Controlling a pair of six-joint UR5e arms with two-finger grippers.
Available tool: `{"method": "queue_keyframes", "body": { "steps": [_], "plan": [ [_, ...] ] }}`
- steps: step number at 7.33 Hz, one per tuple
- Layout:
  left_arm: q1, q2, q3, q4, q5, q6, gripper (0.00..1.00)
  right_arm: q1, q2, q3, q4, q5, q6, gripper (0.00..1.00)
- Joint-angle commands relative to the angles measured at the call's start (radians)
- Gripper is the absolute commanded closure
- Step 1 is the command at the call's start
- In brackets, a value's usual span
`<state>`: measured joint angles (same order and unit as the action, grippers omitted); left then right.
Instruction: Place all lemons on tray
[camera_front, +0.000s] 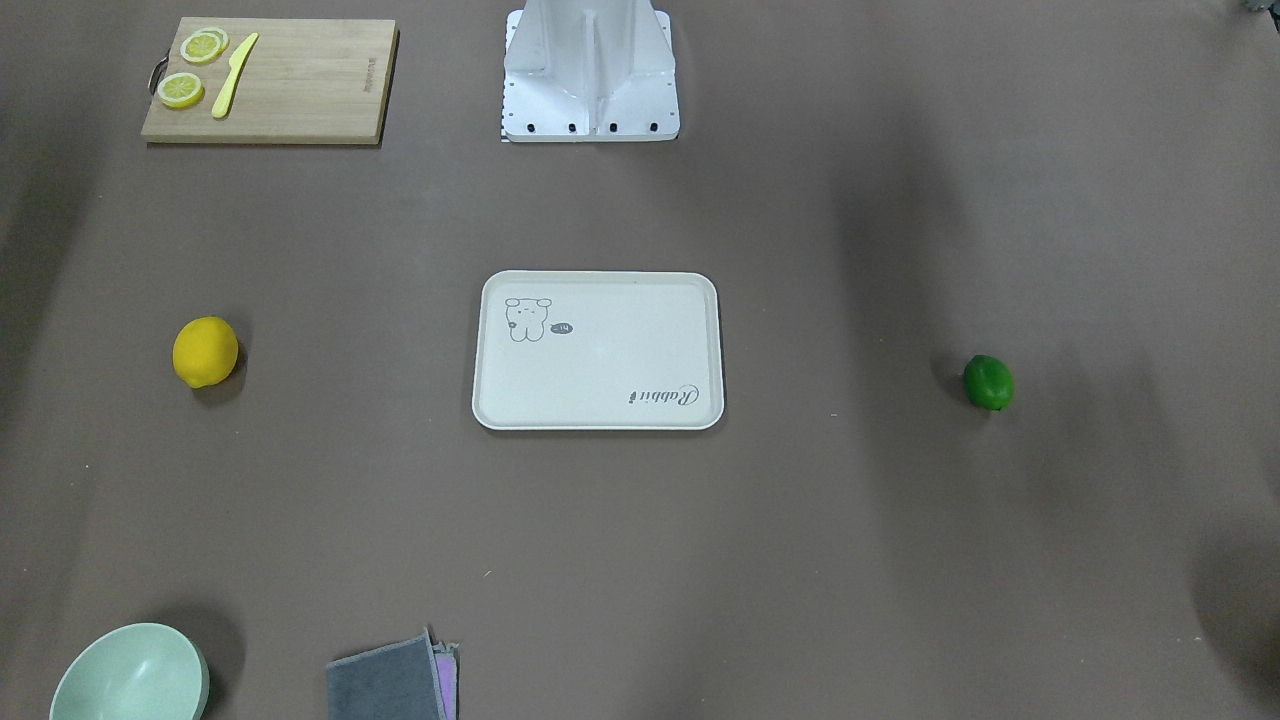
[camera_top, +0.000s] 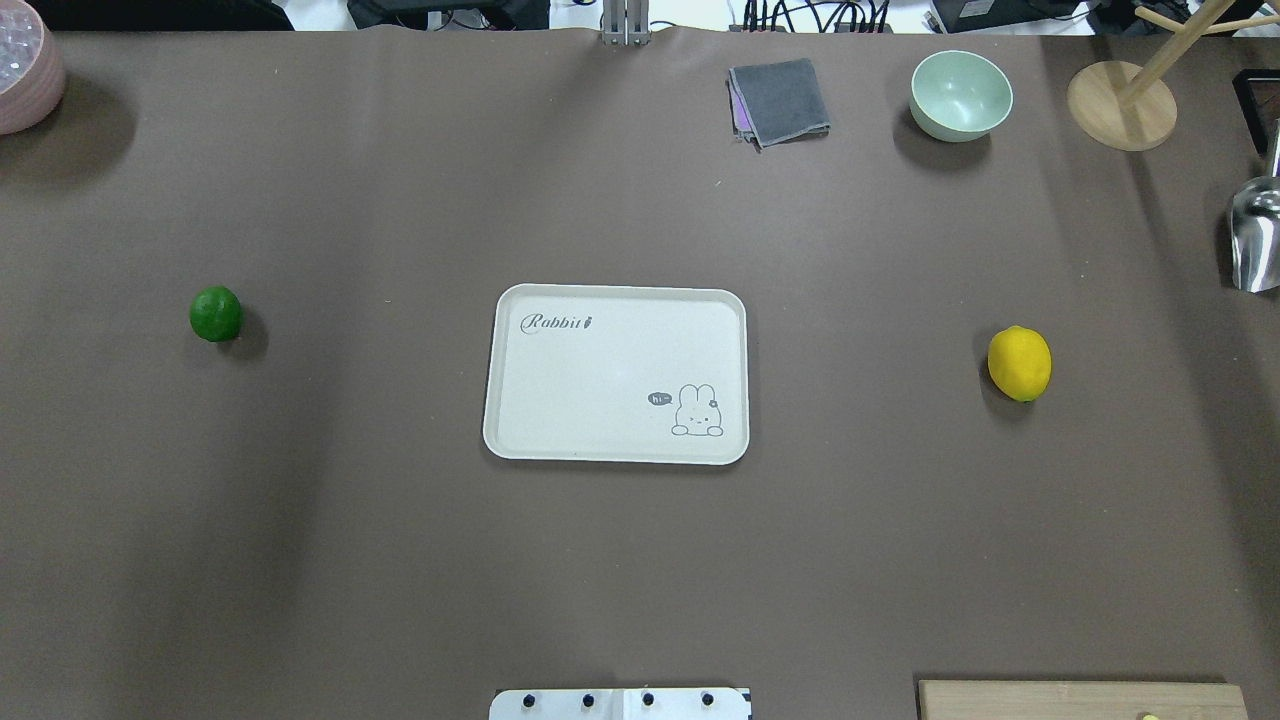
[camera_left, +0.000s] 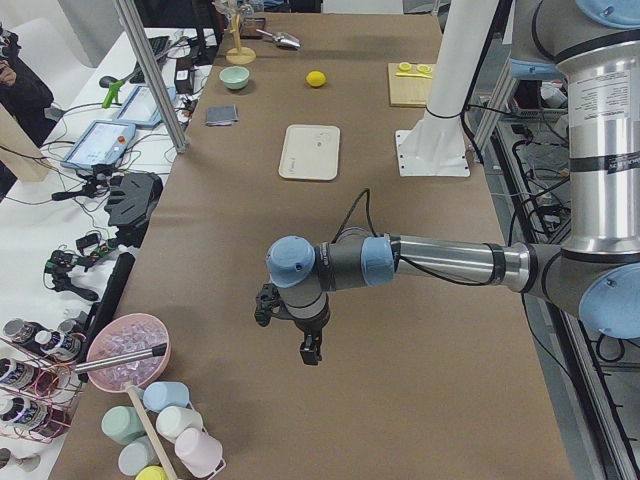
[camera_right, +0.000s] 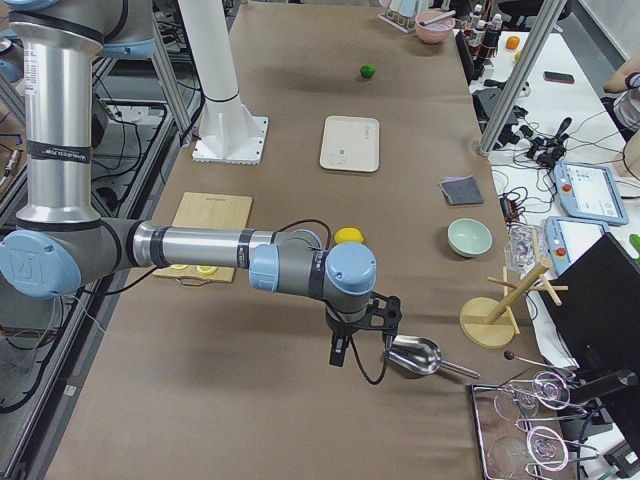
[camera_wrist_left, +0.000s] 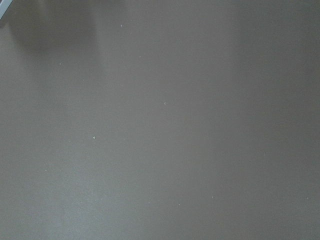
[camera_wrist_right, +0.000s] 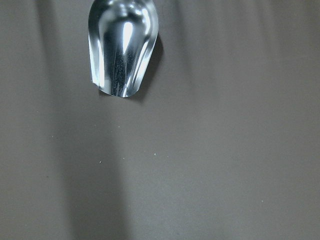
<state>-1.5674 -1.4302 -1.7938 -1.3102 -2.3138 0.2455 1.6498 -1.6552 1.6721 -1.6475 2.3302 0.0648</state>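
The yellow lemon (camera_front: 205, 351) lies on the brown table on my right side (camera_top: 1019, 363). The green lemon (camera_front: 988, 382) lies on my left side (camera_top: 216, 313). The cream tray (camera_front: 620, 360) sits empty at the table's middle (camera_top: 600, 380), between them. My left gripper (camera_left: 308, 350) hangs above bare table near the table's left end, far from the green lemon. My right gripper (camera_right: 340, 352) hangs near the right end, beside a metal scoop. Both show only in side views, so I cannot tell whether they are open or shut.
A wooden cutting board (camera_front: 290, 85) holds lemon slices (camera_front: 203, 46) and a yellow knife (camera_front: 234, 75). A mint bowl (camera_top: 960, 95), grey cloth (camera_top: 780, 100), wooden stand (camera_top: 1120, 105) and metal scoop (camera_top: 1255, 235) stand far right. A pink bowl (camera_top: 25, 70) is far left.
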Motion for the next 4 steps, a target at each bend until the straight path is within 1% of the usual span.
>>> {"method": "queue_keyframes", "body": {
  "steps": [1, 2, 3, 4],
  "plan": [
    [0.003, -0.002, -0.001, 0.009, 0.001, 0.004, 0.02, 0.001, -0.001, 0.0, 0.002, 0.001, -0.003, 0.0],
    [0.003, -0.013, -0.004, 0.029, 0.001, -0.003, 0.02, 0.001, -0.001, 0.0, 0.002, 0.001, -0.008, 0.0],
    [0.003, -0.057, -0.001, 0.096, -0.001, -0.009, 0.02, 0.001, -0.001, 0.0, 0.002, 0.001, -0.008, 0.0],
    [0.006, -0.09, -0.005, 0.101, -0.001, -0.046, 0.02, -0.004, 0.003, 0.001, 0.002, 0.001, 0.004, 0.0]
  ]
}}
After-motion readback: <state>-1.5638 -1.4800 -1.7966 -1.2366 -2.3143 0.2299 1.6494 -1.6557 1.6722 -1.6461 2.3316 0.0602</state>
